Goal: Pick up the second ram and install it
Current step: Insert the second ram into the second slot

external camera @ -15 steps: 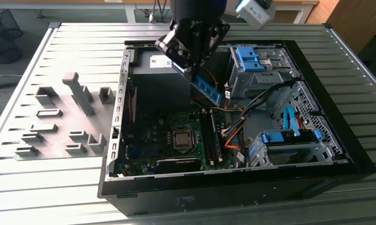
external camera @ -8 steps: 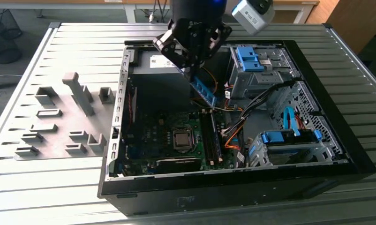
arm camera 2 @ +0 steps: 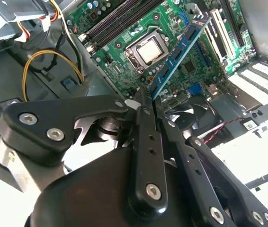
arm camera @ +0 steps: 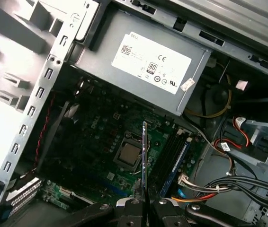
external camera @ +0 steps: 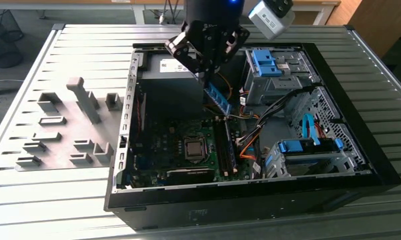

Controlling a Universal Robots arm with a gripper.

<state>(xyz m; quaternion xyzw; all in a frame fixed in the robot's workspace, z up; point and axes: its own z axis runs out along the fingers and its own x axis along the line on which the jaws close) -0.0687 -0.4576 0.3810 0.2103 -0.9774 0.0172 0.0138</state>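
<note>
Hanging over the open computer case (external camera: 124, 150), the gripper (external camera: 207, 77) has its fingers clamped together on one end of the memory stick (external camera: 218, 98). The stick is a narrow blue-green board with dark chips. It juts out from the fingertips at a slant and is in the air, clear of the motherboard (external camera: 177, 145) and not seated in any slot.

In the second wrist view the stick (arm camera 2: 179, 52) reaches out from the gripper (arm camera 2: 141, 94) over the green board, just beside the square processor socket (arm camera 2: 148, 49). The long black memory slots (arm camera 2: 120, 19) lie on the other side of that socket. In the first wrist view the stick (arm camera: 144, 156) shows edge-on as a thin line rising from the gripper (arm camera: 143, 201), between the socket (arm camera: 129, 153) and the slots (arm camera: 174, 151). The grey power supply (arm camera: 148, 66) sits beyond them.

The case lies on its side on a slatted grey surface (external camera: 54, 200). Grey holder blocks (external camera: 87, 100) stand on the surface at the exterior view's left, beside the case. Blue drive latches (external camera: 267, 62) sit inside the case at the exterior view's right.
</note>
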